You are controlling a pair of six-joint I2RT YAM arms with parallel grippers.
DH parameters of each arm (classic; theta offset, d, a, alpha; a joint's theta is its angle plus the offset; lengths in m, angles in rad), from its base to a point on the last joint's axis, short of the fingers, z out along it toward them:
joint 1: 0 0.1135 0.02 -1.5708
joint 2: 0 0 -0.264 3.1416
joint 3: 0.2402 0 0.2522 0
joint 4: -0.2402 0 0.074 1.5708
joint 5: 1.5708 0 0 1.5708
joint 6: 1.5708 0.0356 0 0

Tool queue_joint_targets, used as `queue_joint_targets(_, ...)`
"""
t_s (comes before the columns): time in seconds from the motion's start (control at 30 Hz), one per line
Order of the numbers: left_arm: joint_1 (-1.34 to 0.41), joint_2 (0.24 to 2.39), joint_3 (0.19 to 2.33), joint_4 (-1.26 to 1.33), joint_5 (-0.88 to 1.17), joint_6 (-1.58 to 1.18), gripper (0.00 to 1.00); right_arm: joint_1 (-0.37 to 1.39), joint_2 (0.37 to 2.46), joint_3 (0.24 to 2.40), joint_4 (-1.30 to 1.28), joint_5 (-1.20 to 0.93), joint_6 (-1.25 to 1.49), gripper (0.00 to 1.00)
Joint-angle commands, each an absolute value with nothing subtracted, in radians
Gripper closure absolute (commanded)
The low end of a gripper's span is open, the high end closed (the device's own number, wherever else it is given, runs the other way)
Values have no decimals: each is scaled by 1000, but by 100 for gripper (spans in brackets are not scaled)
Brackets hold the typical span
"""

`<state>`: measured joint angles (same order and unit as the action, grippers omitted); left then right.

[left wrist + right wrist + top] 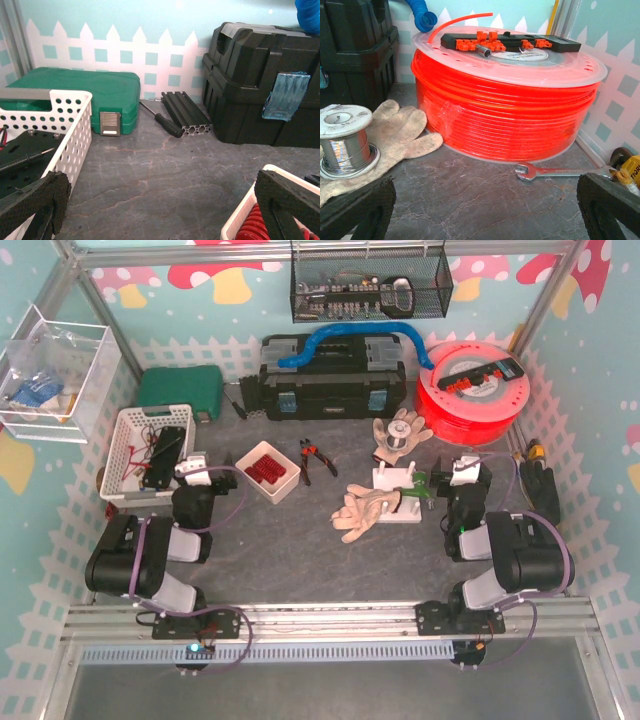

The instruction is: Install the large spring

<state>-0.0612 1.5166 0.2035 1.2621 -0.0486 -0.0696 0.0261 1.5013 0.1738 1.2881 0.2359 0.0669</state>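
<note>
Within teal walls (125,15), grey marbled tabletop (165,180)

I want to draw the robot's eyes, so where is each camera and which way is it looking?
Top: high behind the arms, looking down on the table; left arm and right arm show.
Left wrist: on the left arm, facing the case and toolbox; open left claw below.
Right wrist: on the right arm, facing the spool; open right claw below.
Shared: the top view also shows the case, toolbox and spool.
</note>
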Motion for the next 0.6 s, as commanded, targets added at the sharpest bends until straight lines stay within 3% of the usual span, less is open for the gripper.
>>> queue_joint_targets(0.0,-66,1526,218,1297,-51,-55,0,22,1511,190,1328,252,56,1)
queue_joint_targets(0.4,-74,1464,194,1297,-95,-62,1,23,1468,184,1307,237,49,1)
queue_joint_targets(0.47,-84,1372,214,1182,-100,-58,1,25,1428,197,1251,247,51,1)
queue_joint_targets(0.57,-87,1229,349,808,-103,-152,0,24,1260,283,1009,247,64,1)
